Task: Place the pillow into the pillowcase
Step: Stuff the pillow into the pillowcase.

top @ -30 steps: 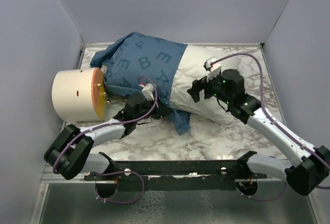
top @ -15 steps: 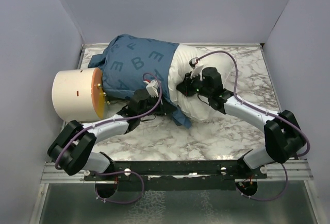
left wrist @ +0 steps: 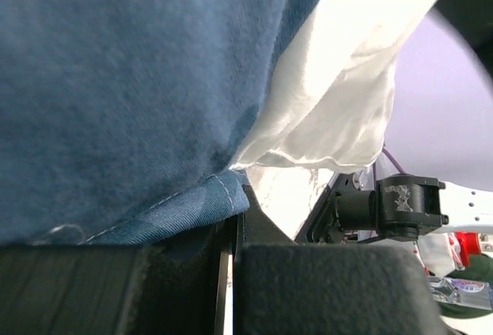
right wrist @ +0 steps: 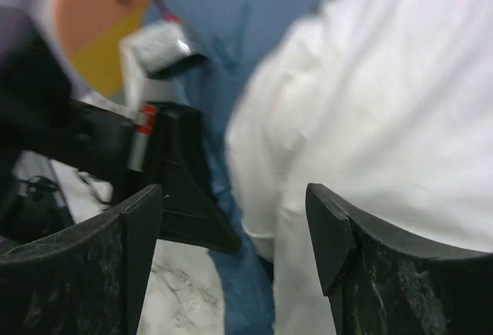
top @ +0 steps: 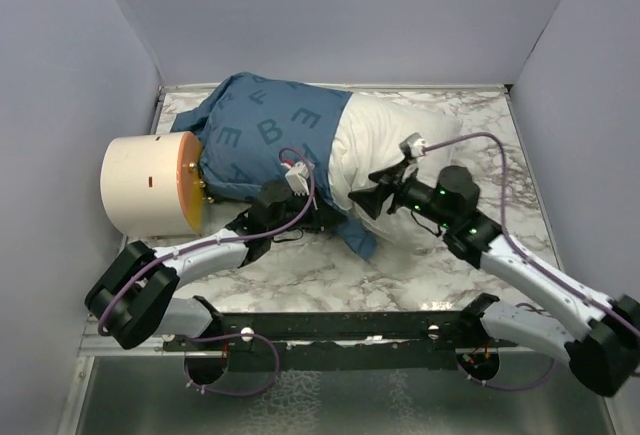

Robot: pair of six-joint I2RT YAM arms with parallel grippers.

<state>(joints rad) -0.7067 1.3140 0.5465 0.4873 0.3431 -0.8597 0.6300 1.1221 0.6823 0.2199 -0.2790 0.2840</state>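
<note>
**Pillow** (top: 395, 140): white and plump, lying across the far side of the table (top: 470, 255). We count its left part inside the pillowcase (top: 265, 135) and its right part bare. About as much is bare now as a second ago. Half a second ago it was squashed short against the mouth of the case, and it has since puffed back out to the right.

**Pillowcase**: blue, lettered, drawn over the pillow's left end. Its far end lies up against the cream drum (top: 145, 185). The mouth edge sits about where it was a second ago, and a loose flap trails onto the table just below it.

**Left claw** (top: 322, 218): together, clamped on the lower hem of the pillowcase at the mouth. In the wrist view we see the stitched blue edge running down into it. It has barely shifted over the second.

**Right claw** (right wrist: 235, 196): it has come in from the pillow's right end, pressed into the pillow and drawn back toward the near side. Its fingers now stand apart with nothing between them, just off the pillow's near flank beside the mouth.

**Assessment**: we judge that the shove gained little, since the stuffing rebounded once released. The task looks roughly half done. The next push probably needs to run along the pillow's length while the hem stays pinned, or the pillow may simply spring out again
</note>
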